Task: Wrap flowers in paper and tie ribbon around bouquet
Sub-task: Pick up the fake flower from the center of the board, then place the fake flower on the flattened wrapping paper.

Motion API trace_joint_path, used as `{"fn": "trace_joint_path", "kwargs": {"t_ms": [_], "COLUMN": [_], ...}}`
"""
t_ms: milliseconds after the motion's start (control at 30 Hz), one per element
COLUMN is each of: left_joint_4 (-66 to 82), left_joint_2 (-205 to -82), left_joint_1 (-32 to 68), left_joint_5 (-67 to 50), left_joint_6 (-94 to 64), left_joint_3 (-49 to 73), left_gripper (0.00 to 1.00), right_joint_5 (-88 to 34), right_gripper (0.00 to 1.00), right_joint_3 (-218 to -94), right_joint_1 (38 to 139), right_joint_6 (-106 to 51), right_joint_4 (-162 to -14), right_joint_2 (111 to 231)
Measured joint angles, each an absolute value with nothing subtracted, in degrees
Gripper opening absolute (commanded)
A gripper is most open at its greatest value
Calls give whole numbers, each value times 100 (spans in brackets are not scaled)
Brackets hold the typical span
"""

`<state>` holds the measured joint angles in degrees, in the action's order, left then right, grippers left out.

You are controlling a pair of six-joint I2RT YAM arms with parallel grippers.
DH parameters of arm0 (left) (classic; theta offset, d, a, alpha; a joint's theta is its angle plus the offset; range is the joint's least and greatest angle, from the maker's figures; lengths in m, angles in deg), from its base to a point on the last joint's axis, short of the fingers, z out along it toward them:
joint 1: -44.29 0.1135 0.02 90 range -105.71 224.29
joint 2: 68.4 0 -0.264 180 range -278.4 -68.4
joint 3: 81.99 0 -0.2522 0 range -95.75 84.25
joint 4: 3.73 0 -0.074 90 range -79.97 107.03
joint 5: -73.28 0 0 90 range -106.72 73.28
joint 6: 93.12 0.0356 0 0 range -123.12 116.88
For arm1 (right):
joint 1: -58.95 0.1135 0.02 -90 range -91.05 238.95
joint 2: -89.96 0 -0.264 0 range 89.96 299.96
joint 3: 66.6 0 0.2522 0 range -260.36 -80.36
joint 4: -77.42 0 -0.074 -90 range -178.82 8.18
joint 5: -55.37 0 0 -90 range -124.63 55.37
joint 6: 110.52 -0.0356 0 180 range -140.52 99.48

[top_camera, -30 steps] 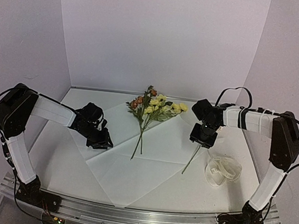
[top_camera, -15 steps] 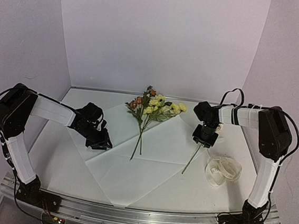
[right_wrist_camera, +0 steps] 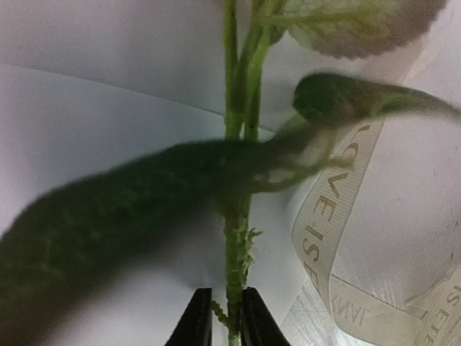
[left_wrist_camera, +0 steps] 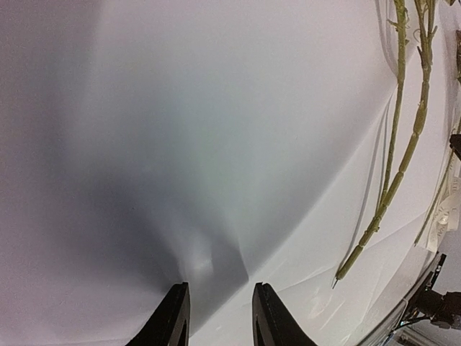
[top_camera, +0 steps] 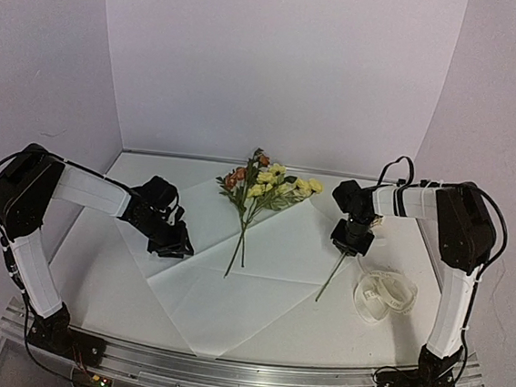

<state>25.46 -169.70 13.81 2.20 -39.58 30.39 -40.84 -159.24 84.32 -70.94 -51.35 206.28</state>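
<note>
The small bunch of yellow and orange flowers [top_camera: 263, 183] lies at the far middle of the large creased white paper sheet [top_camera: 220, 300], blooms away from us and thin stems pointing near. To its right, a single leafy green stem [top_camera: 330, 281] lies apart from the bunch, at the sheet's right edge. The right gripper [top_camera: 351, 242] is clamped on this stem, and its wrist view shows the fingers closed against both sides. Just near and right of it, the cream-white lettered ribbon [top_camera: 383, 295] sits in a loose coil on the table [top_camera: 94, 278]. The left gripper [top_camera: 173, 245] rests low on the sheet's left part, jaws a little apart with nothing between them.

We judge that the flowers are being gathered and wrapping has not begun. Next, the held stem needs lifting and carrying left to join the bunch, aligned with the other stems.
</note>
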Motion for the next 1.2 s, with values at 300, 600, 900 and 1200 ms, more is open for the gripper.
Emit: {"fn": "trace_joint_path", "kwargs": {"t_ms": [300, 600, 900, 1200], "left_joint_4": [2567, 2565, 2562, 2565], "left_joint_2": [-16970, -16970, -16970, -16976], "left_joint_1": [1381, 1381, 1381, 1381], "left_joint_5": [213, 213, 217, 217], "left_joint_6": [-3915, -3914, -3917, -3918], "left_joint_3": [3021, 3021, 3020, 2965], "left_gripper": [32, 32, 32, 32], "right_joint_5": [-4098, -3825, -3123, -2528], "right_gripper": [0, 0, 0, 0], "right_joint_3": [-15981, -17550, -19816, -20802], "right_joint_1": [8453, 9092, 9689, 9727], "right_joint_6": [-6798, -6340, -6147, -6292], "right_joint_4": [-5124, -5049, -5279, -5367], "right_joint_2": [20443, 20432, 22013, 23317]}}
